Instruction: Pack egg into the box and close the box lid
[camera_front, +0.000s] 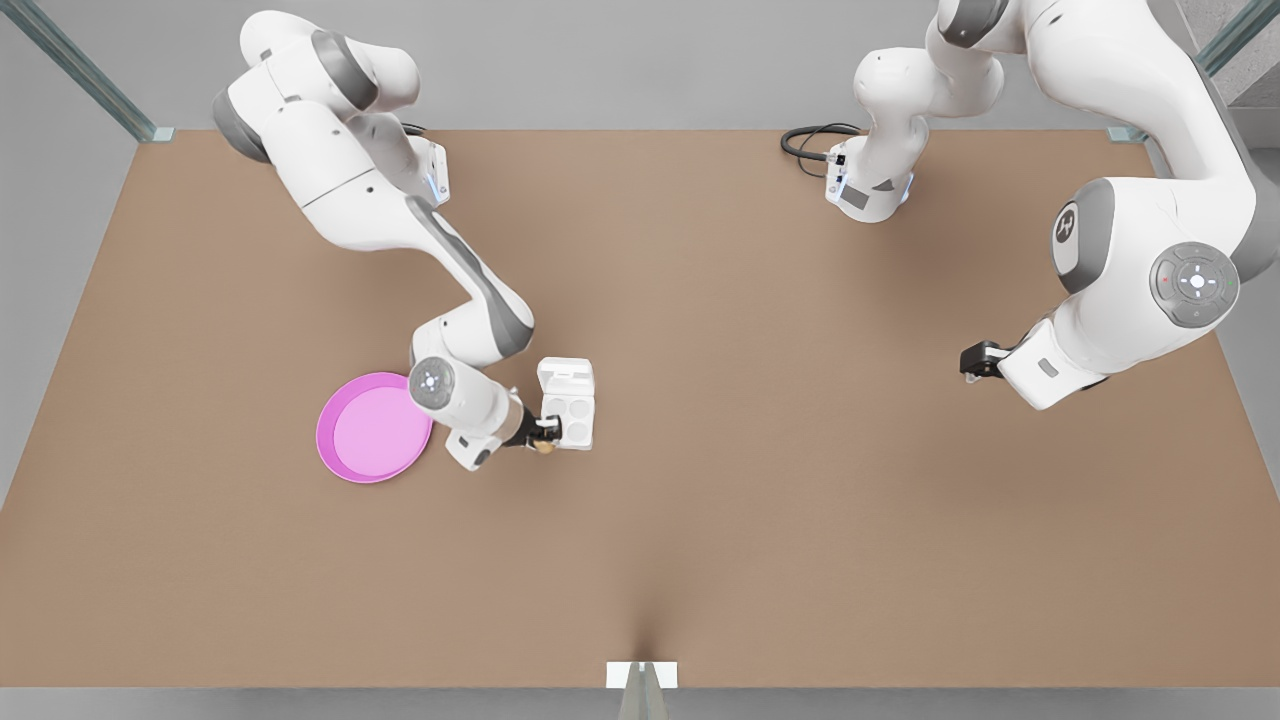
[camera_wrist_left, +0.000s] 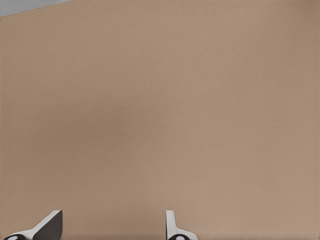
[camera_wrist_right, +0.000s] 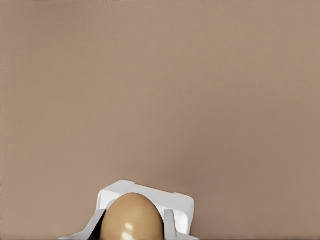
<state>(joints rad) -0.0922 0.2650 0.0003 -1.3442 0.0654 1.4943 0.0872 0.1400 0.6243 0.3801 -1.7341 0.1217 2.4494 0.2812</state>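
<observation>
The tan-brown egg (camera_wrist_right: 132, 217) sits between the fingers of my right gripper (camera_wrist_right: 132, 229), which is shut on it. In the front view that gripper (camera_front: 543, 434) holds the egg (camera_front: 545, 447) at the near corner of the white box (camera_front: 572, 418), on the side facing the pink plate. The box stands open with its cups empty, and the box lid (camera_front: 566, 374) is folded back on the far side. Part of the box (camera_wrist_right: 177, 205) shows just behind the egg. My left gripper (camera_wrist_left: 111, 230) is open over bare table and waits at the front view's right (camera_front: 975, 360).
A round pink plate (camera_front: 372, 428) lies on the table just left of the right arm's wrist in the front view. A black cable (camera_front: 810, 140) curls at the far edge by the arm base. Brown table (camera_front: 760, 480) spreads wide between the two arms.
</observation>
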